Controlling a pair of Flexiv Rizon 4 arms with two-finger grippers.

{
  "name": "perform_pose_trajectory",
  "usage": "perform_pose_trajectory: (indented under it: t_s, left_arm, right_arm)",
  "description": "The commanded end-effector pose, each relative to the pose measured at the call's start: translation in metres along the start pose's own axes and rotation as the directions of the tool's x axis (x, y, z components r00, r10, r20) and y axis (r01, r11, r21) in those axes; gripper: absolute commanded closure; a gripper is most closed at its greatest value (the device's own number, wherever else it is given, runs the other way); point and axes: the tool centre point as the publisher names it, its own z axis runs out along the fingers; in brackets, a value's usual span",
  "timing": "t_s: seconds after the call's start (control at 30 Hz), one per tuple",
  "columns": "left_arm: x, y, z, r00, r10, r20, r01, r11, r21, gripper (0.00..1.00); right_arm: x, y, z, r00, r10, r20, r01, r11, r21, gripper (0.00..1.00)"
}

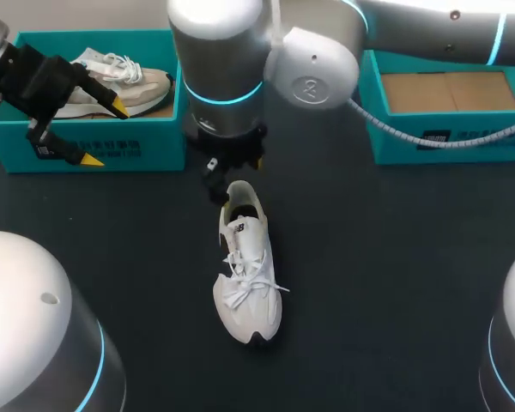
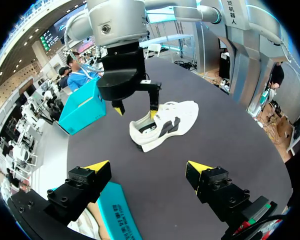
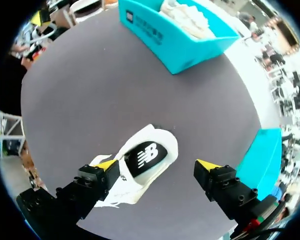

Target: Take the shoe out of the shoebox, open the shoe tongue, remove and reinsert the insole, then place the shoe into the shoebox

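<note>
The right claw [image 3: 156, 165] hangs spread over the heel of the white shoe [image 1: 247, 275], pinching nothing. Between its fingers a white logo shows on the black insole [image 3: 144, 157]. The shoe lies on the dark desk [image 1: 395, 283], toe toward me. The left claw [image 1: 106, 133], also spread and bare, hovers at the teal shoebox [image 1: 94, 153]. The box has dark print on its wall and a beige shoe [image 1: 112, 81] inside.

2 shoes [image 1: 249, 283] [image 1: 112, 81], 2 shoeboxes [image 1: 94, 148] [image 1: 395, 142], 2 grippers [image 2: 147, 167] [image 3: 157, 165]
</note>
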Motion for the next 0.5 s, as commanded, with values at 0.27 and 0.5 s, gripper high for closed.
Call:
perform_pose_trajectory:
  t_s: [0.27, 0.5]
  left_arm:
    - [0.001, 0.000, -0.001, 1.000, 0.000, -0.001, 0.000, 1.000, -0.003, 0.00]
    - [0.001, 0.000, -0.001, 1.000, 0.000, -0.001, 0.000, 1.000, -0.003, 0.00]
  right_arm:
    - [-0.017, 0.012, 0.044, 0.826, -0.564, 0.007, 0.561, 0.822, 0.100, 0.00]
    - [-0.032, 0.010, 0.062, 0.801, -0.598, 0.025, 0.593, 0.798, 0.106, 0.00]
